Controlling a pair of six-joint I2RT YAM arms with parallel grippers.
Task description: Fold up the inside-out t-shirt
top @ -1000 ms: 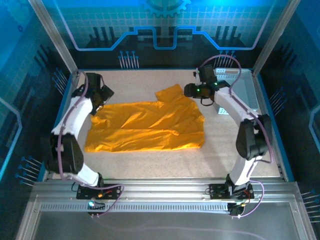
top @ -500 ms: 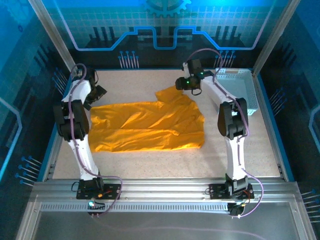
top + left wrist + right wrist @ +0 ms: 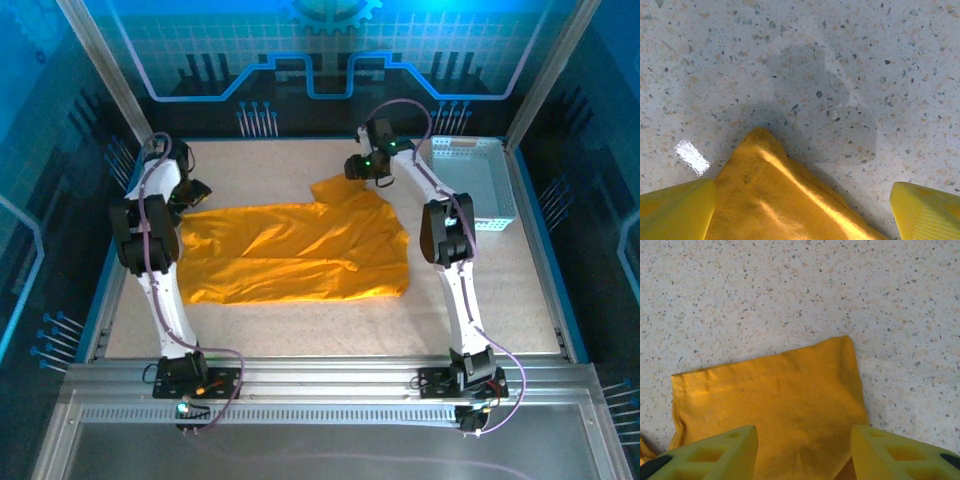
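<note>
Compared with a second before, both arms had reached farther across the table [image 3: 300,330]. The left arm, earlier bent low with its elbow near the front edge, now stood stretched up along the left side. The right arm had swung left off the pale perforated basket [image 3: 480,185], which now lay uncovered in the far right corner. The orange-yellow t-shirt [image 3: 300,250] lay in the same spread, rumpled shape as before, mid-table, with one sleeve poking toward the far side.

The left gripper [image 3: 195,190] hung at the shirt's far-left corner. From the left wrist, its yellow fingers [image 3: 675,210] stood wide apart with nothing clamped. The pointed corner of the shirt [image 3: 770,200] lay on the speckled surface between them, close against the left finger and apart from the right one.

The right gripper [image 3: 350,170] hung over the protruding sleeve at the shirt's far edge. From the right wrist, its fingers [image 3: 715,452] were parted and held no cloth. The sleeve [image 3: 775,400] lay flat beneath and between them, its hemmed end pointing away over bare table.
</note>
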